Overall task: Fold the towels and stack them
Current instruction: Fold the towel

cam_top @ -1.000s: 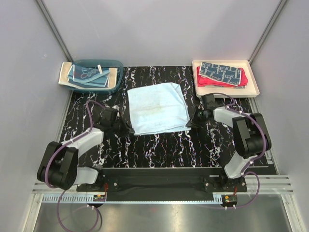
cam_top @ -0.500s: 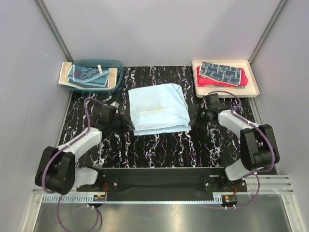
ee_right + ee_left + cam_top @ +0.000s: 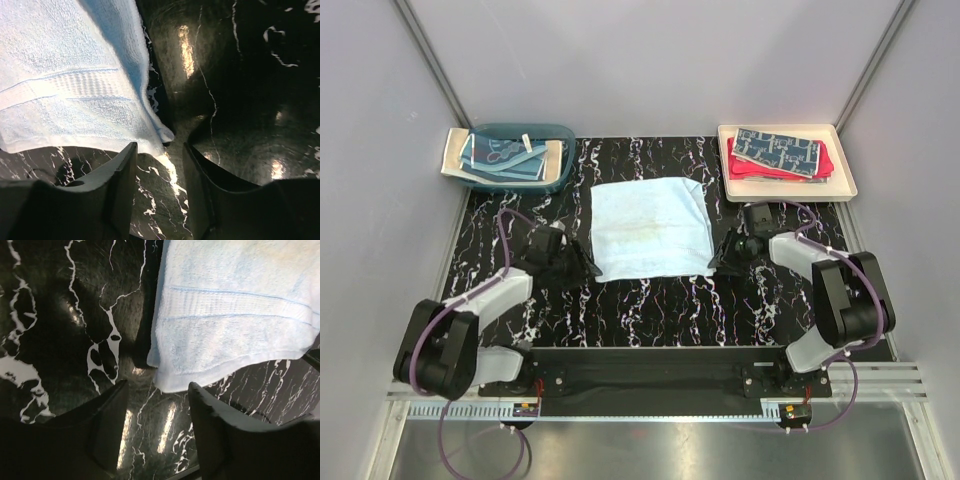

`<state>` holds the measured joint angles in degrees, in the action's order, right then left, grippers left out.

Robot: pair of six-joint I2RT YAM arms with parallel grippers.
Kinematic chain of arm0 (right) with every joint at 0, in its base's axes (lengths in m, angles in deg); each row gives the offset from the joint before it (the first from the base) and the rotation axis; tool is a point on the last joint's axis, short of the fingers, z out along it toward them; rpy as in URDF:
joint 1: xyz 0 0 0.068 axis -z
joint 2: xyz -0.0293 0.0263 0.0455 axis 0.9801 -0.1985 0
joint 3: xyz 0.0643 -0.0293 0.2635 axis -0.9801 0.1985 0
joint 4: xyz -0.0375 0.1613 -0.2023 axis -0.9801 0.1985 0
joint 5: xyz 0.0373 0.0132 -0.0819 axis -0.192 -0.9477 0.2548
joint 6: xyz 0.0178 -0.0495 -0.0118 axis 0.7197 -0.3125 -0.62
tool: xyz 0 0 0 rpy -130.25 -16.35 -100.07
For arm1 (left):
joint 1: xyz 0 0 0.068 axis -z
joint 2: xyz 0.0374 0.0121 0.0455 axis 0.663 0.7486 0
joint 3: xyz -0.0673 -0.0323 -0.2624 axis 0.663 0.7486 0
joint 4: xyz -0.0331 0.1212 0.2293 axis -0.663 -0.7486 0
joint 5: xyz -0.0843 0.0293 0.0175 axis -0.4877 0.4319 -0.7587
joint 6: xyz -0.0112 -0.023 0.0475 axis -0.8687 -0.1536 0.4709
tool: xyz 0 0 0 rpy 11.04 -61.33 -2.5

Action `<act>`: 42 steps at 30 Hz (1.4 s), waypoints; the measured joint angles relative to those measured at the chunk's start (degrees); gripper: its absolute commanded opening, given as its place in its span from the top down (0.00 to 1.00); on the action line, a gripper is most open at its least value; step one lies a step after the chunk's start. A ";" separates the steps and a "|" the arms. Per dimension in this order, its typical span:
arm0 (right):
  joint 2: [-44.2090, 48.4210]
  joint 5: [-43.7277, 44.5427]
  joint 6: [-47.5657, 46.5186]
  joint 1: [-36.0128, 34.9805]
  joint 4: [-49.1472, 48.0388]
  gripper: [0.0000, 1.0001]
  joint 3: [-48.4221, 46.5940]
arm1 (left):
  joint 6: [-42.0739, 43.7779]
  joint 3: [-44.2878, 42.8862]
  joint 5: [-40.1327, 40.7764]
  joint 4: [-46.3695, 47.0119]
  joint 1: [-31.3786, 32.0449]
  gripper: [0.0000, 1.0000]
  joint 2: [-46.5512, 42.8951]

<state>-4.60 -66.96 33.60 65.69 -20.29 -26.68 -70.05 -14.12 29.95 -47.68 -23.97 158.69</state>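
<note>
If closing left gripper (image 3: 584, 268) and right gripper (image 3: 719, 262), both released and empty, on the near corners of the blue towel (image 3: 650, 228) lying flat mid-bench, risk pinching unevenly or missing, so skewing the fold.

No text, label, brand, number or sign can be read in any view. The pale marks on the patterned towel (image 3: 777, 150) in the cream tray (image 3: 847, 182), at about one o'clock, are too small to make out as letters. The white tags (image 3: 527, 142) among the cloths in the teal basket (image 3: 563, 172) at eleven o'clock show no legible print. The light blue towel (image 3: 650, 228) at the middle of the surface shows only plain woven bands.
</note>
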 measured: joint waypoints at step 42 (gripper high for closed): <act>0.57 2.12 -0.68 -0.87 4.74 0.93 -2.84 | 2.51 -11.67 1.40 -8.94 0.96 1.00 0.98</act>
<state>-4.03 -64.84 32.92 64.81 -15.55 -29.52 -67.53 -25.79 31.35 -56.62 -23.01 159.68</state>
